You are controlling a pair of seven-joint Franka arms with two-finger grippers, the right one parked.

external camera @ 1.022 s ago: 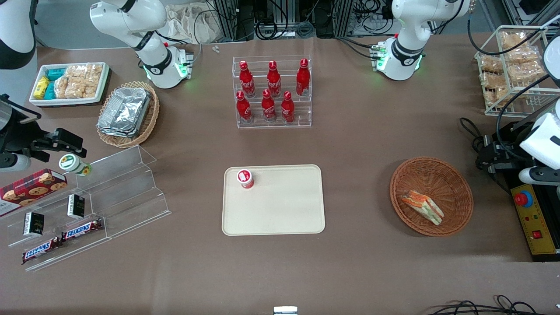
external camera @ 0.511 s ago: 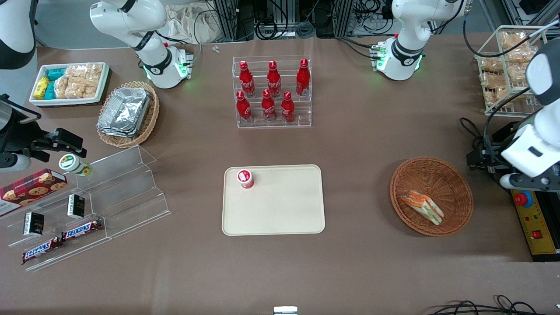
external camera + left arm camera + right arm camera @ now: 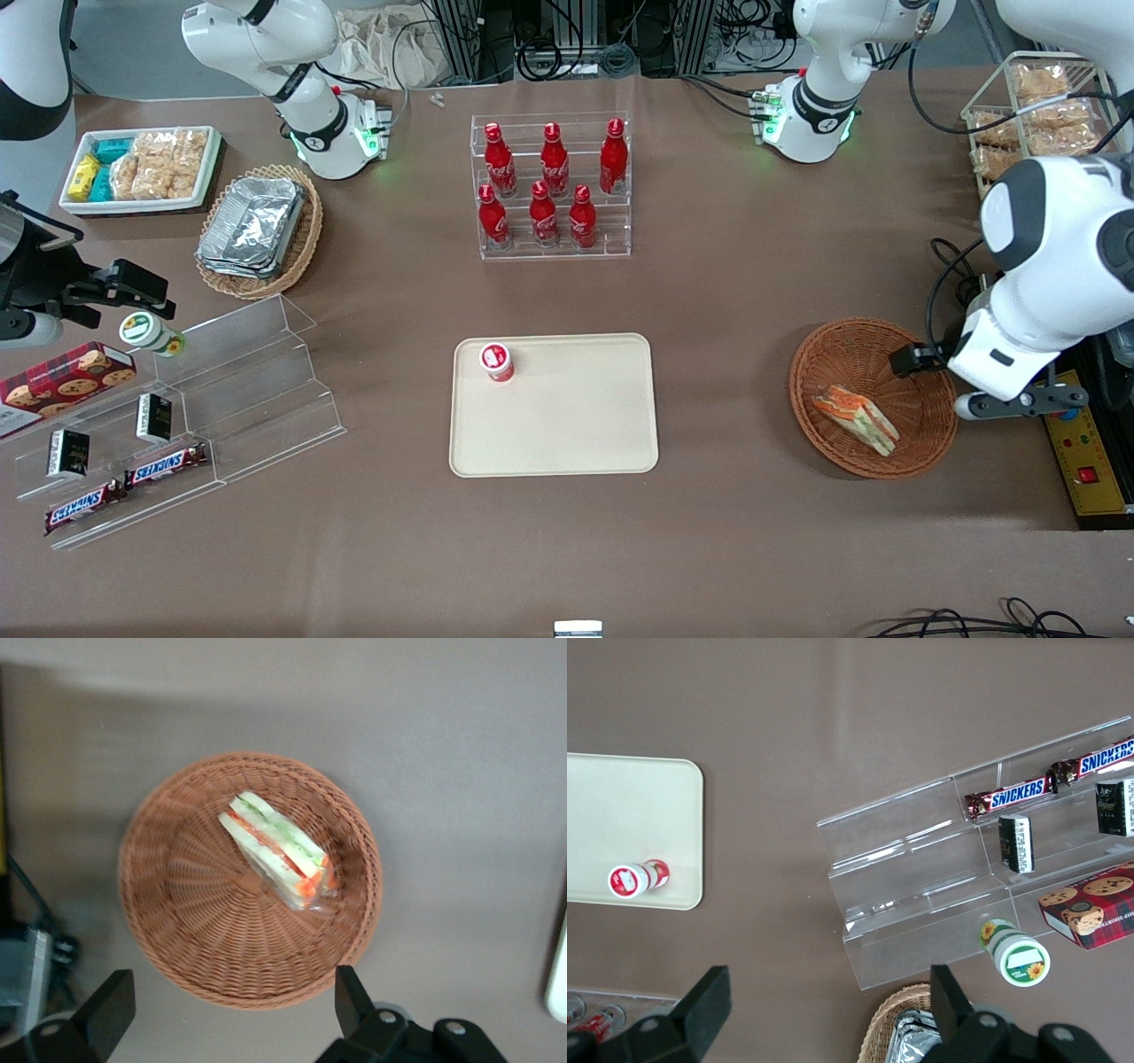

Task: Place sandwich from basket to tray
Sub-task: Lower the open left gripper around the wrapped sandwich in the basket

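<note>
The sandwich (image 3: 855,418) (image 3: 276,849), a wrapped triangular wedge with orange and green filling, lies in the round reddish-brown wicker basket (image 3: 886,354) (image 3: 221,939). It sits in the part of the basket nearer the front camera. My left gripper (image 3: 921,359) (image 3: 229,1005) hovers above the basket's rim toward the working arm's end, open, with nothing between its wide-spread fingers (image 3: 352,994). The cream-beige tray (image 3: 567,425) (image 3: 629,815) lies at the table's middle, well apart from the basket.
A small red-and-white cup (image 3: 497,361) stands on one corner of the tray. A clear rack of red bottles (image 3: 551,186) stands farther from the front camera than the tray. A yellow control box (image 3: 1085,452) and cables lie beside the basket.
My left arm has swung in from the working arm's end of the table, and its gripper now hangs over the basket's rim. The sandwich and tray have not moved.
</note>
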